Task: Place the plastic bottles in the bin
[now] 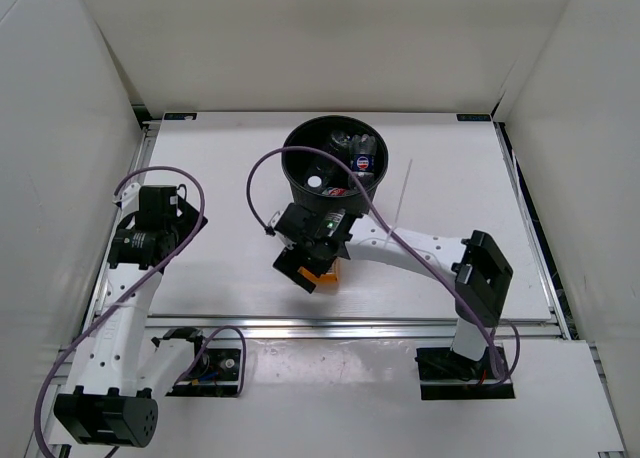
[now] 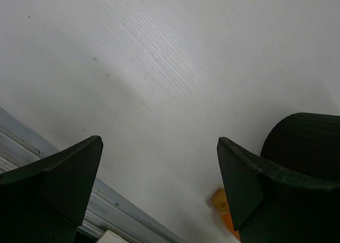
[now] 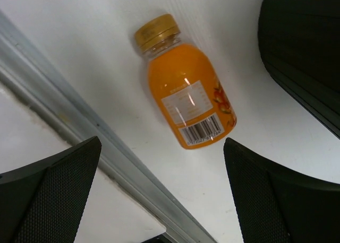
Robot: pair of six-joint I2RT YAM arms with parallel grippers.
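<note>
Currently on table [image 1: 450,178]: one orange bottle [image 3: 186,89], on its side, just near of the bin [image 1: 292,173].
Long axis: roughly along the near rail [image 3: 69,110], cap away from the fingers [image 3: 53,190].
In bin: several bottles [image 1: 362,156], count unclear.
Right tool [image 3: 162,142]: wide, empty, over the orange bottle.
Left tool [image 2: 159,139]: wide, empty, well left.

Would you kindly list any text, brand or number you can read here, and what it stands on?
No text can be read.
Orange bottle: white label print and barcode digits, blurred, too small.
Bottles in the bin: coloured labels, too small to read.
</note>
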